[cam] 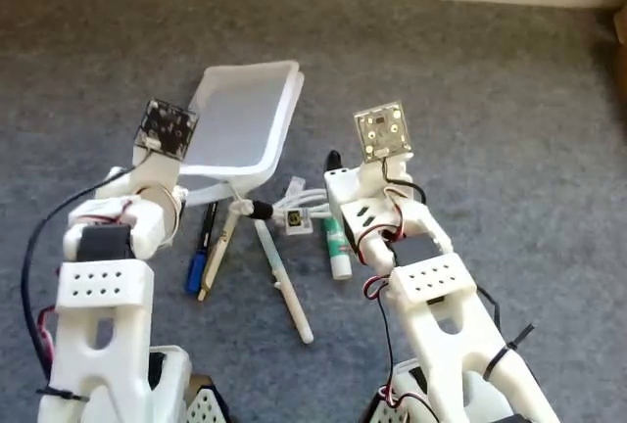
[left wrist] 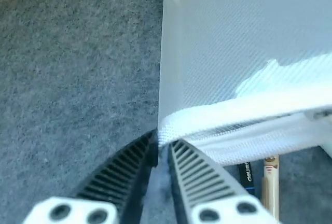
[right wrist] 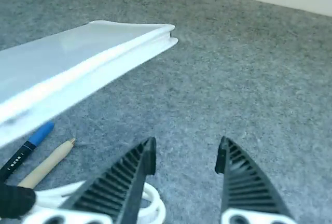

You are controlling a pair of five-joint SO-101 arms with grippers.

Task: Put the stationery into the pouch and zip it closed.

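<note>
Left end effector (left wrist: 162, 150) clamped on the corner edge of the translucent white rectangular plastic pouch (left wrist: 244, 53) — right end effector (right wrist: 185, 156) partly open, a white coiled cable (right wrist: 158, 208) just beside it.

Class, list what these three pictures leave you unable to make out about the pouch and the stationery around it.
Zip of the pouch: high view too small, left wrist view blurred; open or shut unclear.
Dark pen and beige pen: left wrist view, upper ends hidden by the pouch.
Green-and-white stick: high view, partly behind the right arm.
White cable: right wrist view, cut by the edge.
</note>
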